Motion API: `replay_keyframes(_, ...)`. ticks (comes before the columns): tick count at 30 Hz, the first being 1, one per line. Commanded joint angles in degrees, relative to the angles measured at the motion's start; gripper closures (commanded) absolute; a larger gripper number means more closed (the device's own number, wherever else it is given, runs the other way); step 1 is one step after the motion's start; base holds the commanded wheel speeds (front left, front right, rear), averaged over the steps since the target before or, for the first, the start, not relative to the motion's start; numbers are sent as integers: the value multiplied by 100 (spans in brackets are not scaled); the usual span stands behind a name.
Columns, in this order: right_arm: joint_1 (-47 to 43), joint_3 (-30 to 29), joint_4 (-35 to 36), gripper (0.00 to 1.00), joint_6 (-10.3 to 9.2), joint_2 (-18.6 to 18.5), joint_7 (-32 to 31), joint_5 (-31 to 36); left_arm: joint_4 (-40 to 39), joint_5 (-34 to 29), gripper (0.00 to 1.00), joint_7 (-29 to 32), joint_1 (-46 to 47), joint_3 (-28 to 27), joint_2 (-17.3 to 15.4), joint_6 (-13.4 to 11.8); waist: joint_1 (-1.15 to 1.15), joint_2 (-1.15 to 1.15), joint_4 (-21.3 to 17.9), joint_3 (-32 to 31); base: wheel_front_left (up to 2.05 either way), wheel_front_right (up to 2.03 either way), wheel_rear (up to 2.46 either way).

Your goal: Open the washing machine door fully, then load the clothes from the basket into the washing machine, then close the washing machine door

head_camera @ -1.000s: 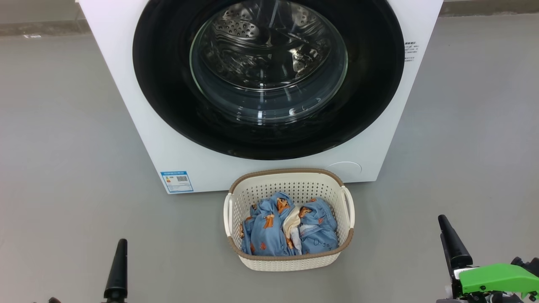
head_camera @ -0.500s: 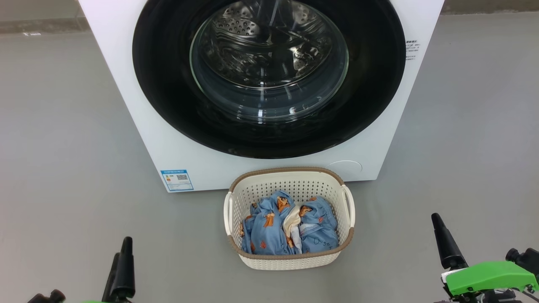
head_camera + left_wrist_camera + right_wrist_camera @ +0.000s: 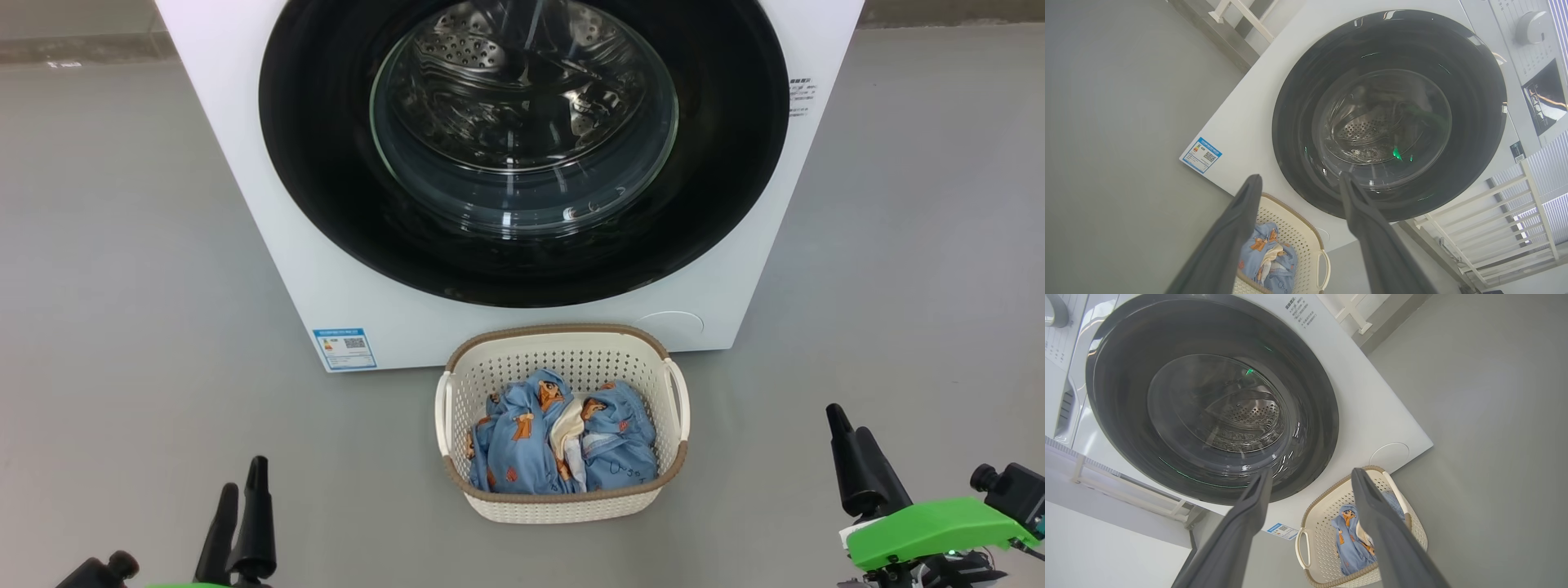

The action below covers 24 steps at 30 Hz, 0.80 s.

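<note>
The white washing machine (image 3: 269,245) stands straight ahead on the floor. Its round black washing machine door (image 3: 326,163) lies flush against the front, and the steel drum shows through the glass window. The cream basket (image 3: 563,331) sits on the floor just before the machine, holding the blue printed clothes (image 3: 522,445). My left gripper (image 3: 243,482) is open at the lower left, well apart from the basket. My right gripper (image 3: 845,420) is open at the lower right, also apart. In the wrist views the left gripper (image 3: 1300,177) and the right gripper (image 3: 1312,471) hold nothing and point toward the door (image 3: 1298,102) (image 3: 1118,375).
Grey floor lies on both sides of the machine and basket. A blue label sticker (image 3: 344,349) and a round cover (image 3: 673,322) mark the machine's lower front. A white railing (image 3: 1494,228) runs beside the machine, and a control knob (image 3: 1529,26) sits above the door.
Both grippers have turned and shifted slightly inward in the head view; the left one now shows both fingers. Door, basket and clothes have not moved.
</note>
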State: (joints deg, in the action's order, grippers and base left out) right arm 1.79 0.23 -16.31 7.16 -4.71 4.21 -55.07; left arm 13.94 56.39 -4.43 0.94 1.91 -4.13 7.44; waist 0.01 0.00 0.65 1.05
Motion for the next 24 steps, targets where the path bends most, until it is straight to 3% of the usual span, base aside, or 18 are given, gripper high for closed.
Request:
replay_keyframes(1, 220, 119, 171, 0, 20, -117, 107, 241, -209, -238, 0, -94, 153, -64, -119, 2, 0, 0, -1, -3, 0, 0, 0)
replay_keyframes(24, 198, 302, 284, 0, 25, -183, 480, 1566, -358, -1485, 0, -463, 145, 113, -246, 3, 0, 0, -30, 55, 0, 0, 0)
